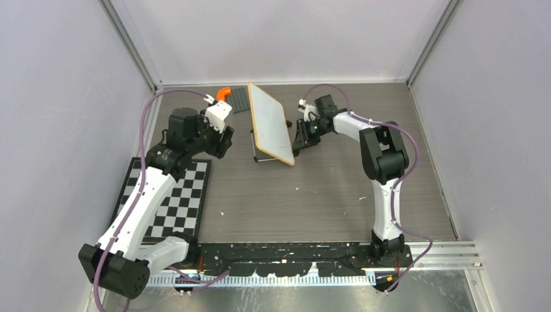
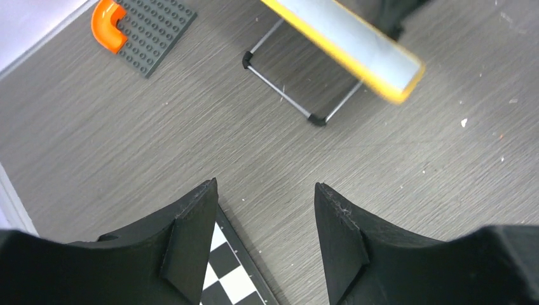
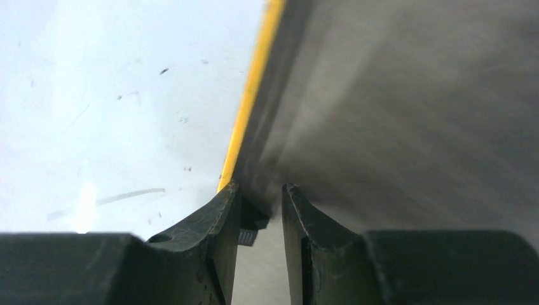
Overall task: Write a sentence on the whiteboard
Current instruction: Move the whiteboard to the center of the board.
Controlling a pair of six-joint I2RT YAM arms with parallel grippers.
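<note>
The whiteboard [image 1: 269, 120] stands tilted on a thin wire stand [image 2: 283, 89] at the middle back of the table. Its white face is blank apart from faint smudges, and no sentence shows on it. Its yellow edge also shows in the left wrist view [image 2: 356, 44] and the right wrist view [image 3: 251, 95]. My right gripper [image 1: 300, 138] is at the board's right edge. Its jaws [image 3: 260, 187] are narrowly apart, with a small black clip between them and a gap beside it. My left gripper [image 1: 225, 140] is open and empty [image 2: 266, 187] above the table, left of the board.
A black-and-white checkerboard mat [image 1: 172, 201] lies at the left, its corner under my left fingers [image 2: 232, 273]. A dark grey studded plate [image 1: 240, 99] with an orange curved piece [image 1: 223, 93] lies at the back, left of the board. Walls close in left, right and back.
</note>
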